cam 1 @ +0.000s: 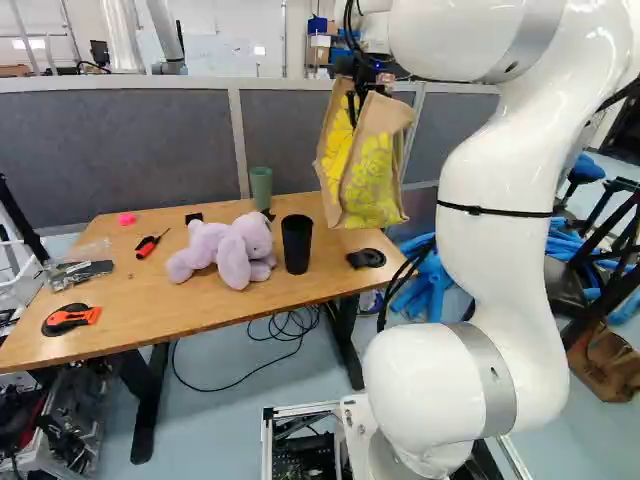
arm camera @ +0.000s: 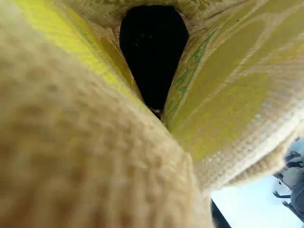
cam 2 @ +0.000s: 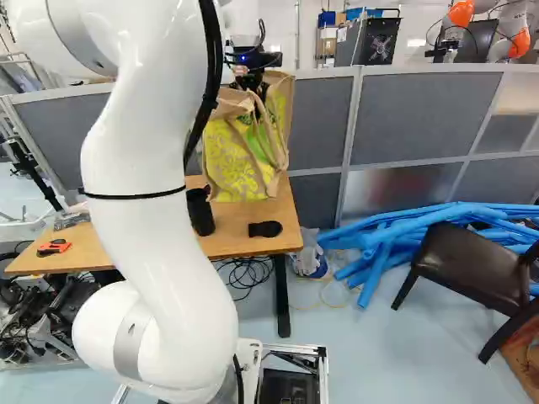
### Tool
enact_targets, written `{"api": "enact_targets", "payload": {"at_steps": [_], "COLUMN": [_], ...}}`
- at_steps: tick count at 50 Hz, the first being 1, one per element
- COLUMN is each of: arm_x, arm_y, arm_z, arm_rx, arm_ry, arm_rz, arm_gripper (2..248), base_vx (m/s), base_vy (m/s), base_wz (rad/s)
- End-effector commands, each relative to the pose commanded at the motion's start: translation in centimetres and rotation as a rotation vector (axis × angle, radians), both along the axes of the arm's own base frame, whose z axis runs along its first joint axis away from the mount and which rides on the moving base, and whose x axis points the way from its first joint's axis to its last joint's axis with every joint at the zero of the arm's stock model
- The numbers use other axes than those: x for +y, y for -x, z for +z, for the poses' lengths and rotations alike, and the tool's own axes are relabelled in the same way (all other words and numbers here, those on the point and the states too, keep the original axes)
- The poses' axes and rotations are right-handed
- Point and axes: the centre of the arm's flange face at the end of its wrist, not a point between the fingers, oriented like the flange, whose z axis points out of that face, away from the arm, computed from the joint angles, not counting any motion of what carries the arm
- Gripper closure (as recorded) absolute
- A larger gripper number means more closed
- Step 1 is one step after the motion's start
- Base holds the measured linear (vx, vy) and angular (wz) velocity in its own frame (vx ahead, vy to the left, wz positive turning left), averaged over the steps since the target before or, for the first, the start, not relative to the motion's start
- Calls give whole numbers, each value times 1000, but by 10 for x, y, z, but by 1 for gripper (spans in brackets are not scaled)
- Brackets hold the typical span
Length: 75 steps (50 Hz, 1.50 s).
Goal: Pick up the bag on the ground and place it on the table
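Up at the arm's end, my gripper (cam 1: pixel 356 98) is shut on the bag (cam 1: pixel 372 185), a tan burlap one with yellow floral sides, which hangs upright. In the right base view the bag (cam 2: pixel 239 164) overlaps the back right part of the wooden table (cam 1: pixel 190 300); whether its bottom touches the top, I cannot tell. The wrist view is filled by the bag's cloth (arm camera: pixel 232 90), with its dark opening between two folds; the fingers are hidden there.
On the table are a purple plush toy (cam 1: pixel 235 250), a black cup (cam 1: pixel 297 245), a green cup (cam 1: pixel 261 187), a black object (cam 2: pixel 265 229) and tools. Grey partitions (cam 2: pixel 421 118) stand behind. Blue tubes (cam 2: pixel 396 236) and a dark chair (cam 2: pixel 472 265) are to the right.
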Motion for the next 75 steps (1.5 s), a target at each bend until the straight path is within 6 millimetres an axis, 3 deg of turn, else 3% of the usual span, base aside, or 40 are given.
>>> {"api": "enact_targets", "payload": {"at_steps": [24,75], "arm_x": [0,1], "arm_y": [-50,-151], "arm_z": [-38,-118], "arm_rx": [81,65], "arm_ry": [-5,-3], "arm_rz": [6,14], "arm_gripper": [227,227], "base_vx": [0,0], "base_vy": [0,0], "base_wz": [0,0]}}
